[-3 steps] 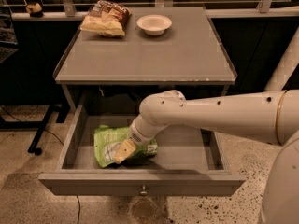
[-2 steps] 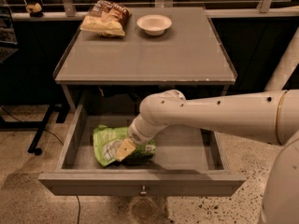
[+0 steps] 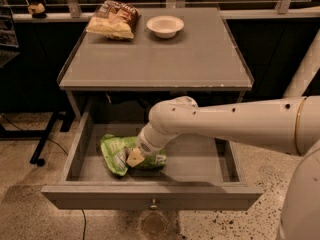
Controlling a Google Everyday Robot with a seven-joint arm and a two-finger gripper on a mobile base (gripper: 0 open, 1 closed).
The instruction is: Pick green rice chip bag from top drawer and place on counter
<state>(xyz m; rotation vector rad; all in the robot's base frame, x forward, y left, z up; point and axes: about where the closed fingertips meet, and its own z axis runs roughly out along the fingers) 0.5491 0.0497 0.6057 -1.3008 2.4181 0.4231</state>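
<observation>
Camera view, Sam: has anything moved in the last second?

Yes, the tool's fingers, Jo. The arm (image 3: 225, 124) reaches in from 3 o'clock just as it did, and the tool (image 3: 136, 156) stays pressed down on the bag (image 3: 116, 151). The bag has shifted a little but not lifted.

What does that mean for the job?

I read it as the grasp step, with the lift not yet begun. The tool is closing on the bag, though the wrist hides most of it. The bag lies on the floor of the open drawer (image 3: 150, 198), toward 8 o'clock, and the table (image 3: 165, 64) it must reach is at 12 o'clock.

How does the bag look?

Light green and crumpled, lying flat, with a pale label panel toward its 9 o'clock side. It looks soft and crinkly, so a pinch might slip. The brown bag (image 3: 111, 20) and bowl (image 3: 165, 25) sit at the table's far edge, well apart from it.
</observation>
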